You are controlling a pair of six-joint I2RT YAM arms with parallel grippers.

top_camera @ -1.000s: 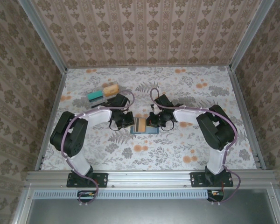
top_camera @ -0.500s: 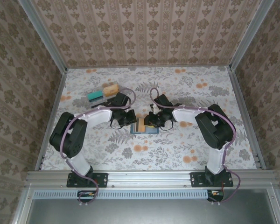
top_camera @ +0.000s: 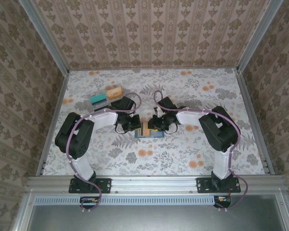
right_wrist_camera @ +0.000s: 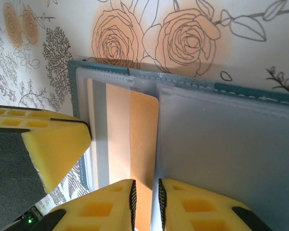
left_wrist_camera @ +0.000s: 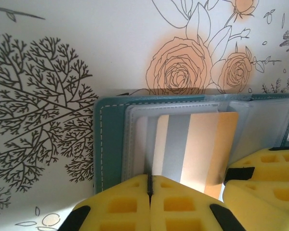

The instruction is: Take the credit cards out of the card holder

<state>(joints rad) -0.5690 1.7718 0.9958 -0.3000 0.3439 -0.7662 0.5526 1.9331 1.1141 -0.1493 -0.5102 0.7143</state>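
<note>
The left claw (left_wrist_camera: 149, 186) is clenched, its yellow pads pressed together with only a seam between them. It sits over the left half of the card holder (left_wrist_camera: 109, 144), which lies opened flat on the table under both claws. Just to its right stand the pads of the right claw (right_wrist_camera: 146, 191), released by a narrow slit, and the two claws crowd each other with hardly any room between. Through that slit shows the bare strip of a tan-orange credit card (right_wrist_camera: 119, 130). Most of the card sits inside the frosted pocket on the half below the left claw. Its long edge stands clear of the pocket's mouth, toward the fold and the slate-blue inner face ahead of the right claw. The card's face shows a grey stripe between pale and tan bands, and any lettering cannot be read. Ahead of the left claw runs the holder's teal border with pale stitching, turning a rounded corner to the claw's left. Past that border lies bare floral tabletop (top_camera: 183, 154), open ahead of both claws and to their outer sides. Further off, beyond and to the left of the left claw, a small teal rectangle (top_camera: 97, 98) and a tan-orange rectangle (top_camera: 115, 91) lie side by side, well apart from the holder and too small to tell more. Farthest out, the patterned walls (top_camera: 149, 33) close the table's back and sides.
</note>
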